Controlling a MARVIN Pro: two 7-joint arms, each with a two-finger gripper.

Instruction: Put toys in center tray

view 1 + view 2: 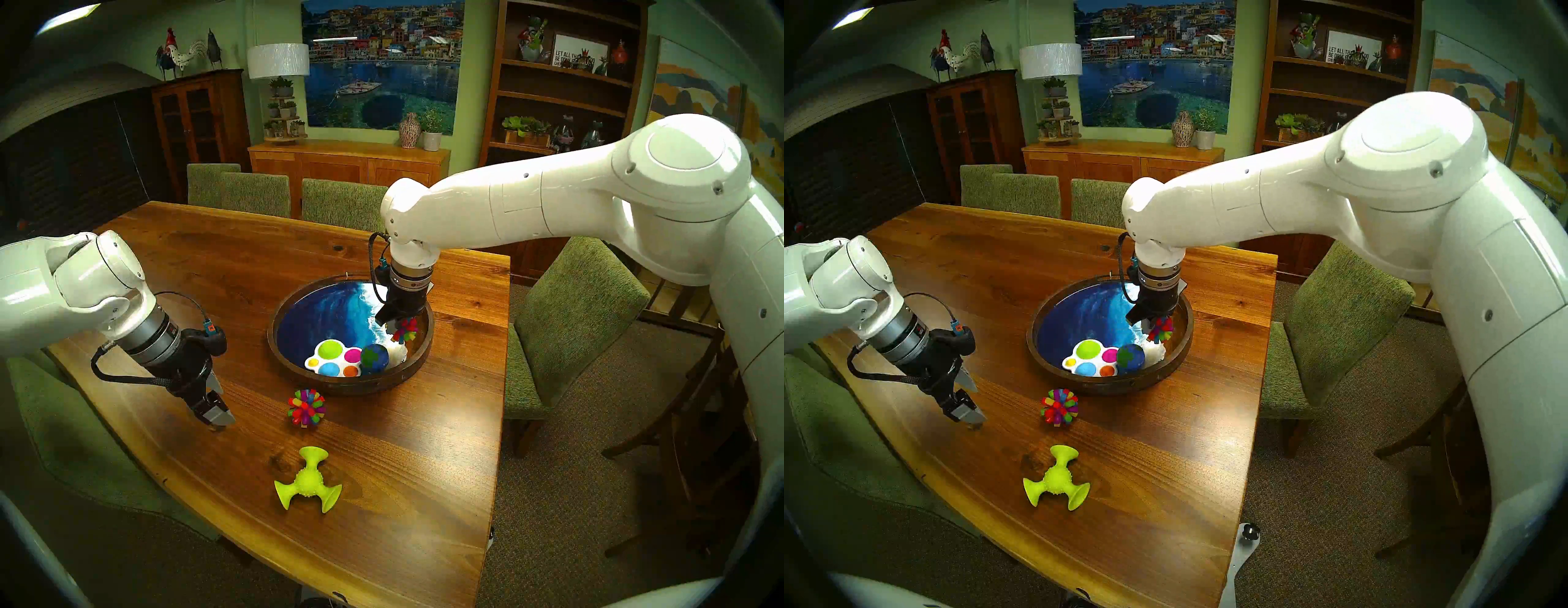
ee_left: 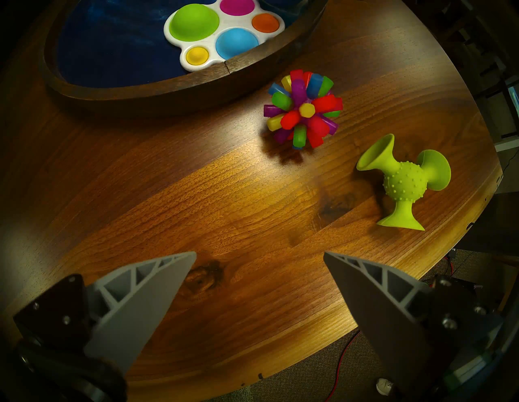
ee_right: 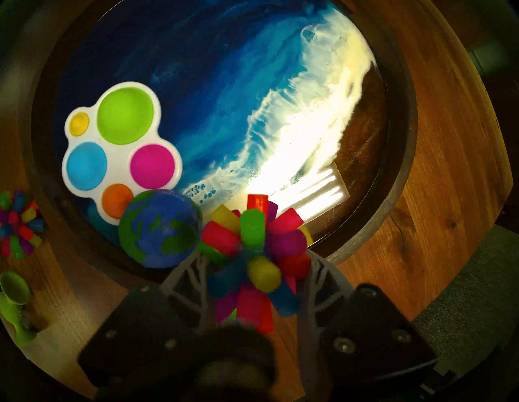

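Head views gave me the right gripper (image 1: pixel 401 329) over the tray (image 1: pixel 297 384), inside its right edge, jaws pinched on a spiky ball (image 1: pixel 405 331). Globe (image 1: pixel 375 357) and a white popper toy (image 1: pixel 335 358) sat in the tray's near side, touching each other. My left gripper (image 1: pixel 216 403) hung over bare table (image 1: pixel 424 467), jaws spread, holding nothing. A second spiky ball (image 1: pixel 306 407) sat on the wood just outside the rim, the lime suction toy (image 1: pixel 307 477) nearer the table's front edge.

Left wrist view showed that loose ball as stubby, rubbery-looking pegs in red, purple, green and yellow. The lime toy looked soft and pimpled, with three flared cups, one planted on the wood; the table was glossy and grained.

Right wrist view had the held ball (image 3: pixel 252 258) squeezed between lattice fingers (image 3: pixel 193 278), hanging above the rim's inner edge close to the globe (image 3: pixel 158 228), over a slick resin wave surface. My worry: a drop this near the rim could bounce off the wood and out, or knock the globe rolling. I judged a release further inboard safer.
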